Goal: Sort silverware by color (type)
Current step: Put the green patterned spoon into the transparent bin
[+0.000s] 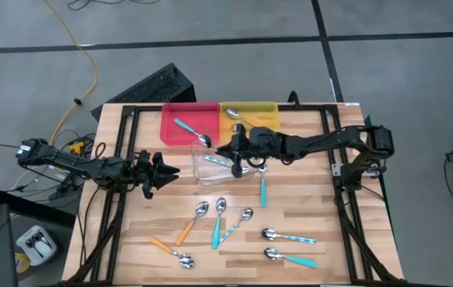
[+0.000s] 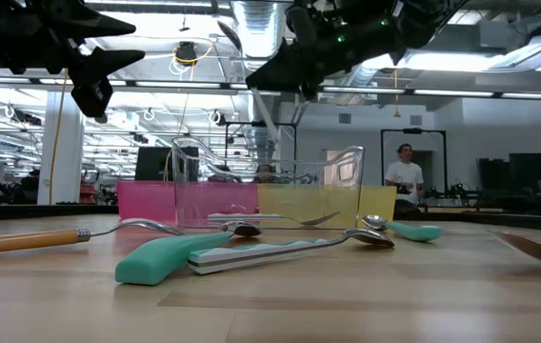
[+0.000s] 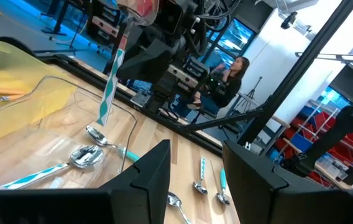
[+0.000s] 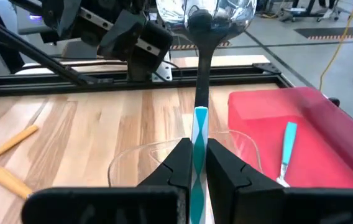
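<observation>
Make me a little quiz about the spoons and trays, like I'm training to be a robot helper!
1. True or false: the right end effector is shut on a shiny metal spoon with a slim striped pale blue plastic handle.
2. Which tray holds the metal spoon with the plain teal plastic handle? A: the flat red plastic tray. B: a yellow one. C: a clear one.
3. Fill in: ___ metal spoons with orange plastic handles lie on the bare wooden table.

Key: 1 true; 2 A; 3 two.
</observation>
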Controlling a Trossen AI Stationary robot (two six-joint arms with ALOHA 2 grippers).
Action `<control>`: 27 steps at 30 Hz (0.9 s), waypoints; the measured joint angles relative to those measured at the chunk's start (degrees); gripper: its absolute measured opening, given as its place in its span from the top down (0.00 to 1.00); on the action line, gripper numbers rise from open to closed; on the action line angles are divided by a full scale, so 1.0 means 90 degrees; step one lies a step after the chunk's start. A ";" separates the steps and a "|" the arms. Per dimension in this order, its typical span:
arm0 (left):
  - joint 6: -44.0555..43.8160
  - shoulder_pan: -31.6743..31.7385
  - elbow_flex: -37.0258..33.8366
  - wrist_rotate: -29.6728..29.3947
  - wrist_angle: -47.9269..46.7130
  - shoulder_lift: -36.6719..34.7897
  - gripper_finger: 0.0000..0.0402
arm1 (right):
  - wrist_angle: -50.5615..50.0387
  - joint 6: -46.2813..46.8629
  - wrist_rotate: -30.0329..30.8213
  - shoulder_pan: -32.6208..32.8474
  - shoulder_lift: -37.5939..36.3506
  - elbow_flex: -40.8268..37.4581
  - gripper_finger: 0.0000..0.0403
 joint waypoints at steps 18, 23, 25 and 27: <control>0.0032 0.0001 0.0000 -0.0146 -0.0007 -0.0002 0.68 | -0.1037 0.0000 0.0052 -0.0039 -0.0006 0.0000 0.87; 0.0032 0.0000 0.0000 -0.0145 -0.0006 -0.0002 0.68 | -0.1095 0.0000 0.0054 -0.0039 -0.0006 -0.0002 0.87; 0.0032 0.0000 0.0000 -0.0146 -0.0007 -0.0002 0.68 | -0.1117 0.0000 0.0054 -0.0039 -0.0006 -0.0001 0.87; 0.0032 0.0001 0.0000 -0.0143 -0.0007 -0.0002 0.68 | -0.1117 0.0000 0.0054 -0.0039 -0.0006 -0.0002 0.87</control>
